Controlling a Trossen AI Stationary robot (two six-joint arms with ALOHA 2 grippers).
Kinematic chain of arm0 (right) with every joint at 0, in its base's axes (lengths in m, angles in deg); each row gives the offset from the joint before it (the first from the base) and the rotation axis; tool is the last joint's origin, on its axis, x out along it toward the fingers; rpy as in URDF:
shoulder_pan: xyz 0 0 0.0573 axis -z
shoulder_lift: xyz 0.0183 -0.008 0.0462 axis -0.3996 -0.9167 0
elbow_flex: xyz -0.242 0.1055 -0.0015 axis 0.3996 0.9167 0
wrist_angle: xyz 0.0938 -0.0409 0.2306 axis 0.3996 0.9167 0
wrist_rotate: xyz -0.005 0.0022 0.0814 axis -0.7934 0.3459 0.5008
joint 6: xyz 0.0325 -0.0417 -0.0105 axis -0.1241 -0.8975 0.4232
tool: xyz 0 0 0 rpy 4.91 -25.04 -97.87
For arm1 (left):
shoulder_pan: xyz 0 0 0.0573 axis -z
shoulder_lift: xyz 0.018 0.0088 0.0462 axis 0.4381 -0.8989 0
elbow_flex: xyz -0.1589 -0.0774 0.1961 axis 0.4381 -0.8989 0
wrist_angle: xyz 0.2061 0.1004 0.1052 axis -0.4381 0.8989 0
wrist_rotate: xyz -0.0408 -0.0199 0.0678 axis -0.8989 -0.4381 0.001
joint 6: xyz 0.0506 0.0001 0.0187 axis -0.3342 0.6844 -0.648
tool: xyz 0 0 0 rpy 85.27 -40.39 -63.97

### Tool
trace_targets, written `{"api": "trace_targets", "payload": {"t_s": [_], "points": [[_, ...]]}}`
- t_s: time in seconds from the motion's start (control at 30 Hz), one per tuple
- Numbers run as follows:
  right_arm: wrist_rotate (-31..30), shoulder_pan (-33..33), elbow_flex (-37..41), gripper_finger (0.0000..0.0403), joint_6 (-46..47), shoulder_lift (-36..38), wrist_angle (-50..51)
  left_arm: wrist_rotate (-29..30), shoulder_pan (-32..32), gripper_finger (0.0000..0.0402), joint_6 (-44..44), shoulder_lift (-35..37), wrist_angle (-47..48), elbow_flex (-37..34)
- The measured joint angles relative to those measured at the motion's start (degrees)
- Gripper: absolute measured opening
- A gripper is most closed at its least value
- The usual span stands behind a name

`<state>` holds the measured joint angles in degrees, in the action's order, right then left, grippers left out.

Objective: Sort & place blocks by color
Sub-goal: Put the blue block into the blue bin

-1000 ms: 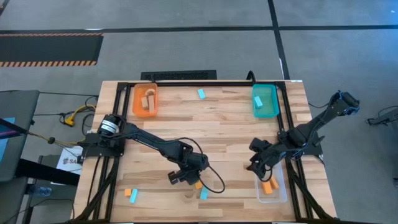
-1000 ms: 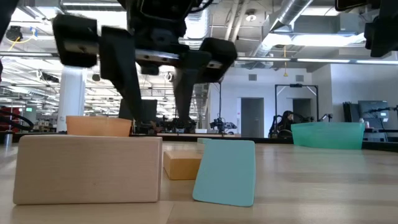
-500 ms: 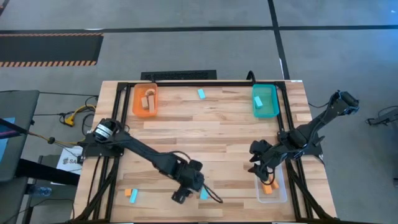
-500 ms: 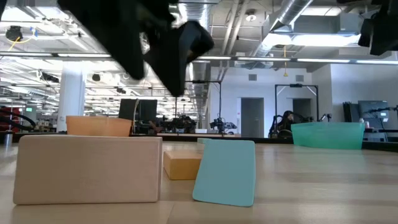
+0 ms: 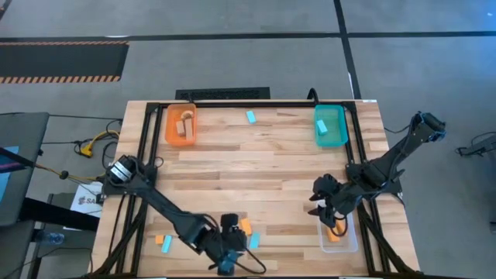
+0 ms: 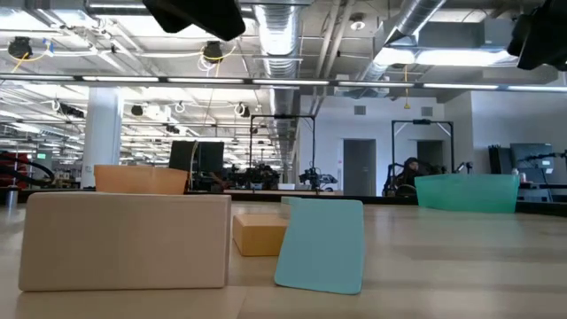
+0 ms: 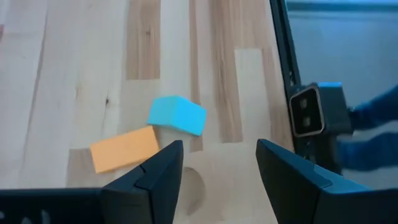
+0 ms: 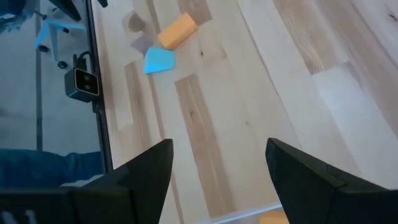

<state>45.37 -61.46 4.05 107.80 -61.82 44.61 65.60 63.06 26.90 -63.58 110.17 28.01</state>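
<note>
- Left hand [image 5: 225, 262] hangs low at the near edge of the surface [image 5: 271, 170]; its two fingers [image 7: 155, 174] stand parted with nothing between them, over the pale wood block, just short of the orange and blue blocks.
- Left arm stretches from its base at the left side diagonally toward the near edge, nearly straightened out.
- Orange block [image 7: 124, 149] lies flat just ahead of the left hand, an oblong with its long axis slightly tilted across the wood grain; in the high view it runs diagonally.
- Light blue block [image 7: 176, 115] sits touching or just beside one end of the orange block, standing on an edge with its top edge nearly level; in the low view it stands as a leaning slab.
- Pale wood block [image 6: 124, 241] lies close to the low camera, long axis level across the view; the left arm hides it from above.
- Right hand [image 5: 325, 209] hovers at the right side, just beside the clear tray [image 5: 350, 240], fingers [image 8: 149, 171] spread and empty; the arm folds back to its base at the right edge.
- Orange pieces lie in the clear tray.
- Two more blocks [image 5: 163, 242], one orange and one blue, lie side by side near the near left corner.
- Orange tray [image 5: 169, 124] at the far left holds pale wood blocks; teal tray [image 5: 339, 128] at the far right holds a blue one.
- Lone blue block [image 5: 251, 117] lies between the two far trays, long axis pointing away.
</note>
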Motion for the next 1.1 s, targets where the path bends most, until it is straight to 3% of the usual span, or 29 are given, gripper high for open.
{"api": "trace_targets", "payload": {"t_s": [0.3,0.47,0.63,0.83,1.0,1.1], "points": [[-1.9,-0.3,0.0,0.0281,-0.4,-1.4,-3.2,5.4,-0.6,0.0193,1.3,-0.8,-5.5,0.0],[-1.3,-0.2,0.0,0.0281,-0.7,-4.2,-6.1,1.2,-3.5,0.0193,20.1,-2.2,-4.3,-0.1],[1.2,-0.5,0.1,0.0281,-0.4,-6.7,-7.2,-1.2,-3.3,0.0192,25.2,-2.2,-2.7,0.0],[4.1,-1.8,0.1,0.0281,-0.2,-8.9,-8.2,-11.8,-1.2,0.0192,32.2,-2.2,16.9,1.6],[4.8,-3.0,0.0,0.0281,-0.2,-9.1,-8.4,-12.6,5.3,0.0200,47.0,-0.1,32.3,1.6],[4.7,-3.1,0.0,0.0281,-0.8,-9.1,-8.6,-13.8,8.3,0.0208,53.4,1.9,33.7,0.1]]}}
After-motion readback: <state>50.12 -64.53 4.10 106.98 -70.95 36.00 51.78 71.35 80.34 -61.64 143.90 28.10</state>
